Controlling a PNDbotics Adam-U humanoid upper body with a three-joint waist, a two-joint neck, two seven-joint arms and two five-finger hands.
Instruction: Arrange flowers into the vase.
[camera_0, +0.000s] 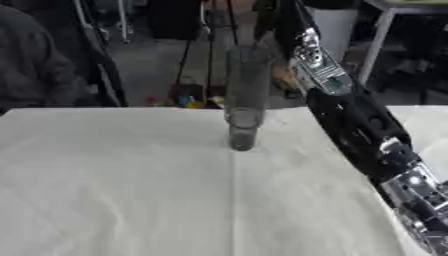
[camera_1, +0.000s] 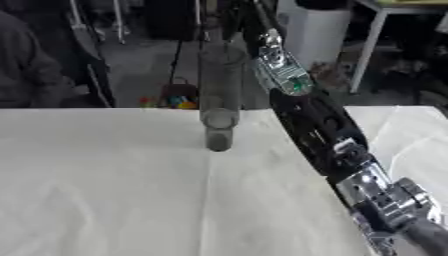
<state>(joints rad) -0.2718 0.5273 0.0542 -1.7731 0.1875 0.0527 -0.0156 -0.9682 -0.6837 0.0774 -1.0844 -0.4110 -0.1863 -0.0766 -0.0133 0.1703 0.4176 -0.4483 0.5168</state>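
Observation:
A tall clear glass vase (camera_0: 245, 100) stands upright near the far edge of the white-clothed table (camera_0: 131, 190); I see no flower in it. My right arm (camera_1: 319, 130) comes in from the lower right and stretches up past the right side of the vase, apart from it. Its right hand (camera_0: 304, 44) is raised beyond the table's far edge, above and right of the vase's rim. The hand is dark against a dark background, so what it holds, if anything, is hidden. No flowers show on the table. My left hand is out of both views.
A person in dark clothing (camera_0: 35, 65) sits at the far left edge. Beyond the table are a white table leg (camera_0: 376, 40), a white bin (camera_1: 311, 30) and small colourful objects on the floor (camera_0: 184, 101).

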